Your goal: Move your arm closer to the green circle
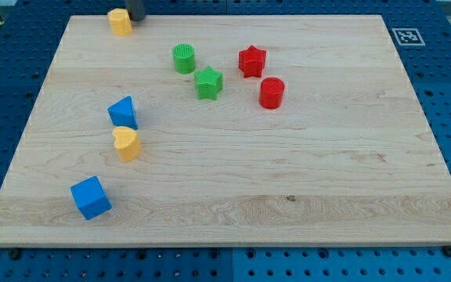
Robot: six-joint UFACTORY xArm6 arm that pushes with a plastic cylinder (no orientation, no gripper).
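Looking along the view's top edge, you find my tip [135, 17] as a dark stub just beside the yellow block [120, 21], on its right; whether the two touch is hard to tell, and only the rod's lowest part shows, so you cannot read the arm's pose above it. There is no gripper here, only a plain rod, so nothing opens or closes.

Your target, the green circle [184, 59], stands in the upper middle of the board [304, 180], below and to the right of the tip and apart from it. The green star [208, 82] sits just beside it toward the lower right, with the red star [251, 61] and red cylinder [272, 92] further right. That cluster probably means you should come in from the circle's upper left, where bare wood lies between it and the tip.

At the view's left, well apart from all this, a blue block [122, 113] nearly touches the yellow heart [127, 144], and a blue cube [91, 197] sits toward the lower left. None of them should matter to a short diagonal slide.
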